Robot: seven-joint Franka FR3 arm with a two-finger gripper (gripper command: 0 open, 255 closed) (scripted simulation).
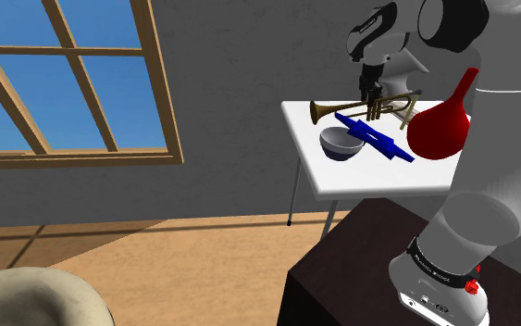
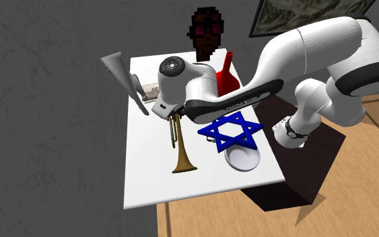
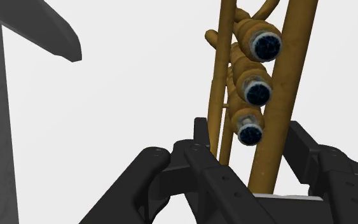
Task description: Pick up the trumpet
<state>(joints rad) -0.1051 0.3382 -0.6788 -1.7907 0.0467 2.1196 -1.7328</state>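
Note:
A brass trumpet [image 1: 355,110] lies along the white table [image 1: 378,181], with its bell toward the shoulder view's left. In the second exterior view the trumpet [image 2: 179,147] points its bell at the table's near edge [image 2: 155,183]. My black gripper [image 1: 371,96] comes down on the valve section from above. In the wrist view the trumpet's tubes and three valve caps [image 3: 255,91] stand between my fingers, and the gripper [image 3: 250,137] is still open around the trumpet, one finger on each side. I cannot tell whether the trumpet has left the table.
Beside the trumpet are a blue six-pointed star [image 2: 229,132], a white bowl [image 2: 242,158] and a red flask [image 2: 225,75]. A grey cone-shaped thing [image 2: 124,77] lies at the table's far corner. The dark stand [image 1: 351,278] sits close to the table.

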